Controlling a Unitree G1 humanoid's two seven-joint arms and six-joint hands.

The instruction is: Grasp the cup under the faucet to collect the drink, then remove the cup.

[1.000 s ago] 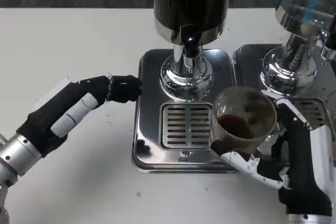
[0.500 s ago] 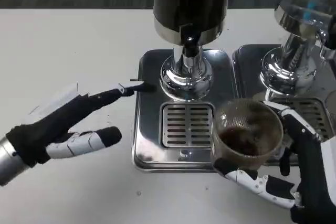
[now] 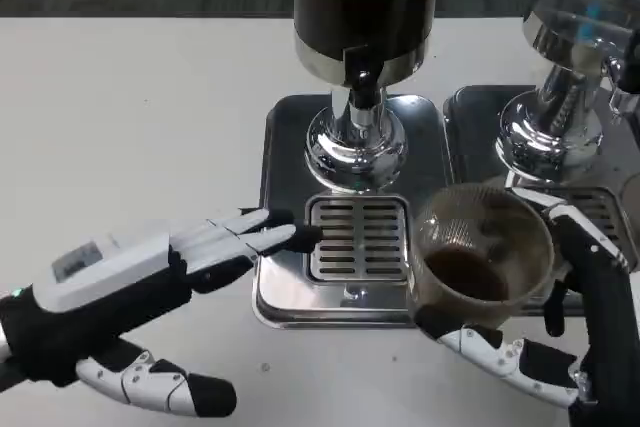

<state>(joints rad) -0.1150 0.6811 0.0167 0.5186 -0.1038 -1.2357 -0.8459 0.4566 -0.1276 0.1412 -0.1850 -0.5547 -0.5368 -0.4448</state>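
Note:
A clear plastic cup (image 3: pixel 482 252) with dark drink in its bottom sits in my right hand (image 3: pixel 560 337), whose fingers wrap around it from below and from the right. The cup is off to the right of the drip grate (image 3: pixel 357 238), over the right edge of the steel tray (image 3: pixel 283 137). The dark drink dispenser stands at the back of the tray with its faucet (image 3: pixel 364 77) above the chrome base. My left hand (image 3: pixel 150 282) is open, back up, its fingertips (image 3: pixel 290 235) reaching the left edge of the grate.
A second dispenser (image 3: pixel 570 57) stands on its own steel tray (image 3: pixel 470 112) at the right, close behind the cup. White table (image 3: pixel 130 117) stretches to the left and along the front.
My right hand has drawn the cup slightly right and toward me. My left hand has turned back-up and slid toward me, fingertips now at the grate's left edge.

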